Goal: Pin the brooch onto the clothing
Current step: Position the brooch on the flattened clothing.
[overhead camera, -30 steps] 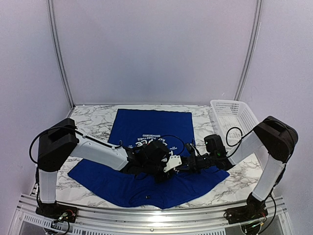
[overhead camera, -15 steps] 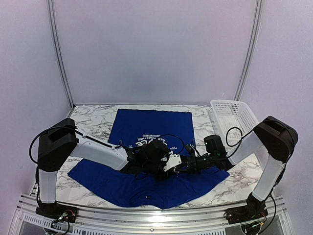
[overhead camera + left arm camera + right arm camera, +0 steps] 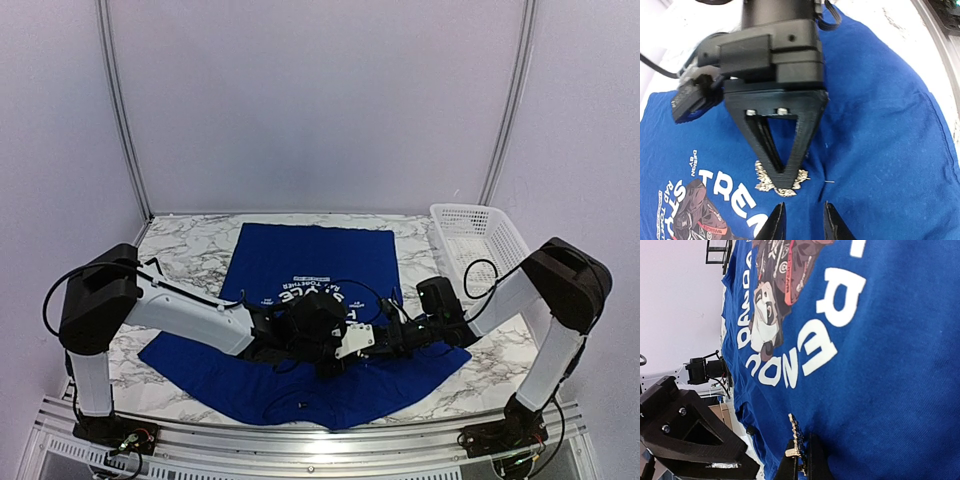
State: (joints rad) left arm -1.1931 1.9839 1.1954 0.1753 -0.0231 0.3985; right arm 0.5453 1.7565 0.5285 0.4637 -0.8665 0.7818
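Small gold filigree brooch [image 3: 795, 437]: looks light, stiff; grip its rim.
Royal-blue panda T-shirt [image 3: 880, 125]: soft, likely bunches under the pin.
Right gripper [image 3: 801, 458]: pinching the brooch.
Left gripper [image 3: 802, 221]: narrowly parted, empty.

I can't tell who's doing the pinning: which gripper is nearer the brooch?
Right. The right gripper is shut on the brooch, against the shirt; the left gripper hangs open just beside it, holding nothing.

The royal-blue T-shirt [image 3: 310, 250] is showing white lettering [image 3: 825, 335] around a black, white and red panda [image 3: 767, 315]; the brooch [image 3: 762, 179] is glinting pale gold.
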